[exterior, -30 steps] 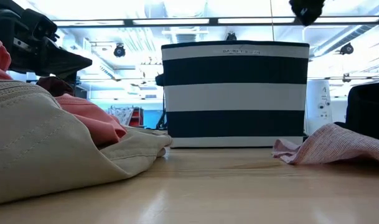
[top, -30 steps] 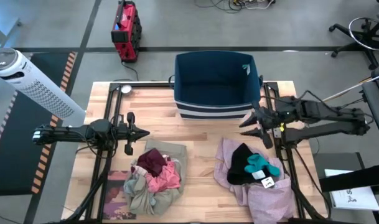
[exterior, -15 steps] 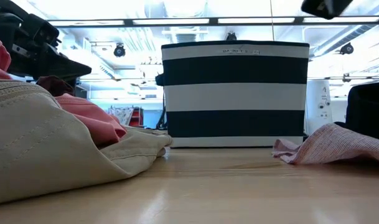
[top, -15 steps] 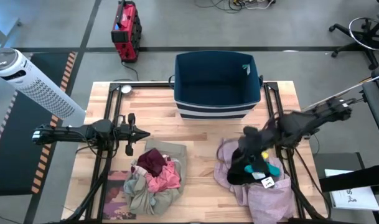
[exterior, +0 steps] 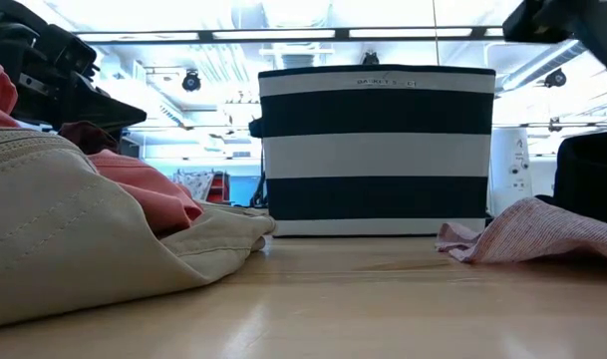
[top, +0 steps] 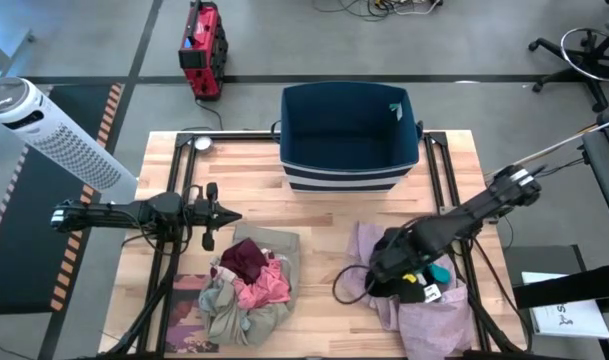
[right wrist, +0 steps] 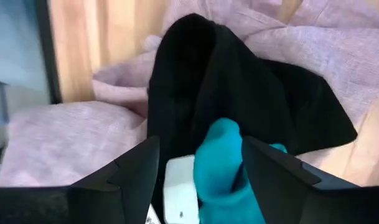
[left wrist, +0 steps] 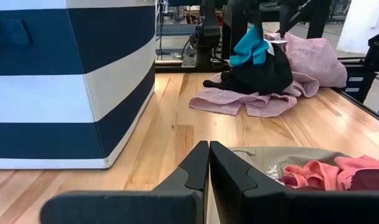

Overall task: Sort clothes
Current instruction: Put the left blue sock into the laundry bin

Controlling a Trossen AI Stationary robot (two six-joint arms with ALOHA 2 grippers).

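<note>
Fingers [right wrist: 145,171] right: spread over teal garment [right wrist: 223,165] | left fingers [left wrist: 208,165]: closed | high view: hidden

right gripper [top: 384,262] lowered toward black garment [top: 386,252], opened wider

Bright, even overhead light with glaring ceiling strips in the low view; right wrist view blurred.

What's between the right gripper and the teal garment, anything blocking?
Nothing visible. The right gripper is open directly over the small teal garment, which lies on top of the black garment and the lilac-pink one. A white tag sits beside the teal piece, between the fingers. The left gripper is shut, off by the other pile.
</note>
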